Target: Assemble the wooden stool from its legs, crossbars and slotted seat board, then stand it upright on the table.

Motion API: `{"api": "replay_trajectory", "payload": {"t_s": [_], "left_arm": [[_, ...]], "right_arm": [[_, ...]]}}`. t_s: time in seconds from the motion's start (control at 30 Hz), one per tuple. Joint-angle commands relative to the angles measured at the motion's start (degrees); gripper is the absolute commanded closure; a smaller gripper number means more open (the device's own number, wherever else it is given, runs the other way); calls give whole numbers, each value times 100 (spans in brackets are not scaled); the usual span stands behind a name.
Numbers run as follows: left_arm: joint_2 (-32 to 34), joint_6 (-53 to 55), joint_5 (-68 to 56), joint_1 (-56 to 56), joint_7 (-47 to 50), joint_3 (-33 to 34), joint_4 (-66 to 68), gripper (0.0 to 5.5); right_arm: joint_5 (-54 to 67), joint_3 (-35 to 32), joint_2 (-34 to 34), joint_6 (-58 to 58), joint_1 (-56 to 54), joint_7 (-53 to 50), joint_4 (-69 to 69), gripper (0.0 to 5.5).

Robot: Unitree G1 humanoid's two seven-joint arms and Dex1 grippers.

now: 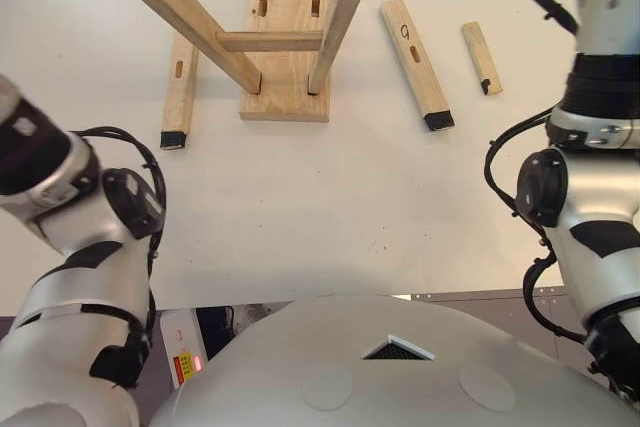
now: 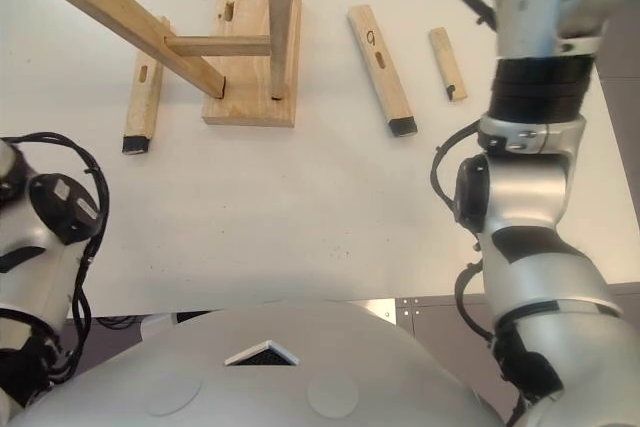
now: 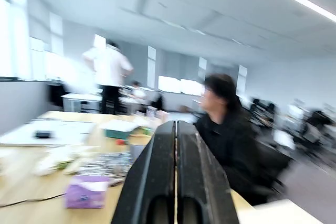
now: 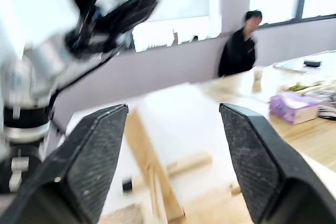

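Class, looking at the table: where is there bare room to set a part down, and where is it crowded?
Free: the wide table strip nearer the robot than every part; also the gap between seat board and numbered leg. Crowded: the board's left, where a loose leg lies under a fitted leg.

2 head eyes down over shared table (image 1: 300, 207); wrist cameras roomward

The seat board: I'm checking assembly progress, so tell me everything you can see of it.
The seat board is a pale, squarish wooden slab lying flat on the white table. Two legs stand plugged into its near side, joined by a crossbar. The two slots on its far side are empty.
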Motion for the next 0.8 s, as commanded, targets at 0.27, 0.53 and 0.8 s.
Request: {"api": "replay_trajectory", "payload": {"t_s": [0.27, 0.53, 0.8], "left_arm": [[95, -101, 1193, 2169, 395, -413, 285, 550], [-932, 1120, 769, 2406, 515, -1638, -1014, 550], [-996, 816, 1331, 2081, 437, -2123, -409, 550]], "right_arm": [[-2727, 1728, 560, -422, 2061, -3705, -2110, 406], [-3832, 3448, 1605, 45, 1715, -4463, -1920, 546], [-4027, 4339, 1617, 42, 1749, -3545, -2071, 546]]}}
